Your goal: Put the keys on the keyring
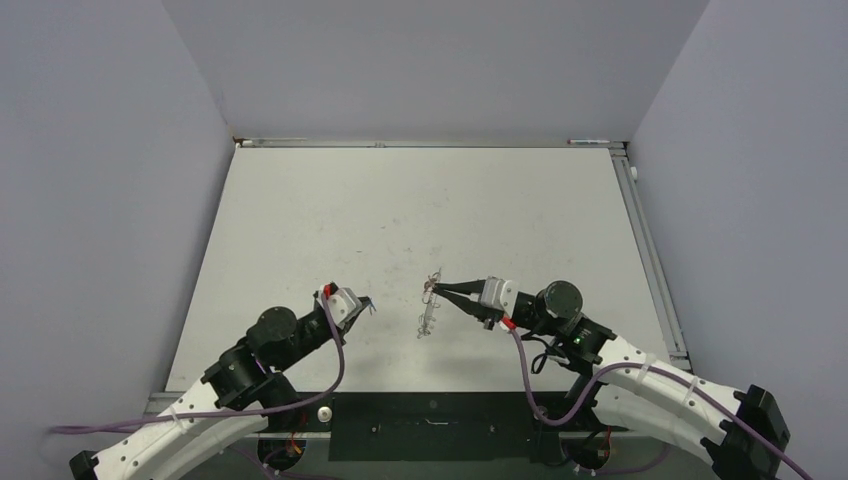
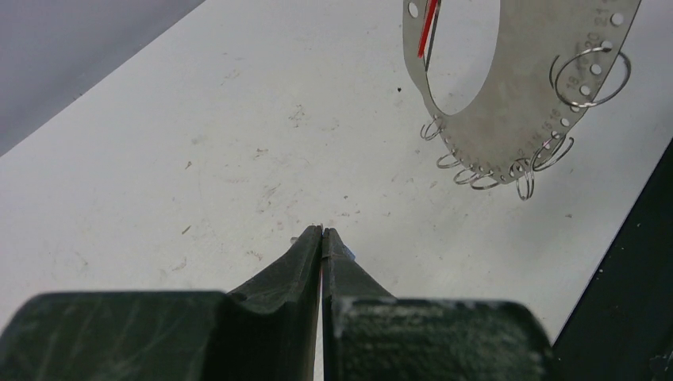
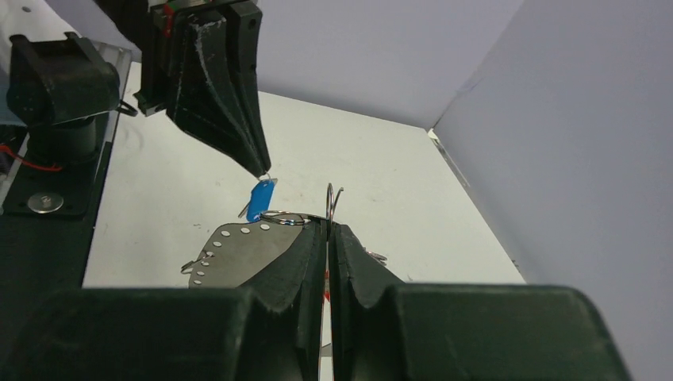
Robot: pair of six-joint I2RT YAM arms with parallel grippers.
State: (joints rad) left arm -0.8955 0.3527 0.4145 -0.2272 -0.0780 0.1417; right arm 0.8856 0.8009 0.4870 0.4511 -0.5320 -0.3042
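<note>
- Top external view, left side: the left arm's black two-finger gripper [image 1: 368,306] hangs over the near part of the pale grey table [image 1: 400,200], pointing toward the middle.
- Its jaws are pressed together. The right wrist camera shows a tiny key with a blue plastic head [image 3: 259,200] pinched by its top end at the very fingertips and dangling below them.
- The blue key hangs to the left of the keyring, with a clear gap between the two.
- Centre: the keyring, a thin silvery flat metal hoop [image 2: 524,87] with an oval opening, has a row of punched holes and many small wire loops [image 2: 587,75] along its rim. It is held off the table, standing on edge between the two grippers.
- A sliver of red [image 2: 428,24] shows at the hoop's far edge, likely the red-headed key; how it sits there is unclear.
- Right side: the right arm's black gripper [image 1: 441,289] reaches in from the right with its jaws clamped on the hoop's rim, one wire loop standing up just beyond its tips.
</note>
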